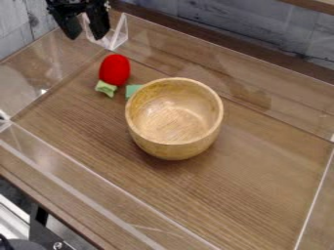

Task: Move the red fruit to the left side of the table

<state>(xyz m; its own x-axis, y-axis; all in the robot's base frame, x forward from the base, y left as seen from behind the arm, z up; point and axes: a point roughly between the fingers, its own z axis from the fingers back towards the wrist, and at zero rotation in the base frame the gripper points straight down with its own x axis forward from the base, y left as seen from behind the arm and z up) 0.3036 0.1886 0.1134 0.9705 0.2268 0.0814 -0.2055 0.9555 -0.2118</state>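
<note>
Red, rounded toy fruit point(115, 67) with green leafy base lies on the brown wood-grain table point(248, 195) beside the wooden bowl point(175, 117) (touching nothing above); black gripper point(81, 29) hangs overhead, jaws spread, empty.

red fruit point(115, 68) by bowl point(175, 118); jaws open

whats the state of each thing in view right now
gripper: open, empty, above the fruit
red fruit: resting on the table, free of the gripper, left of the bowl
wooden bowl: upright, empty
flat green piece: lying by the bowl's rim
table: holds all three
</note>
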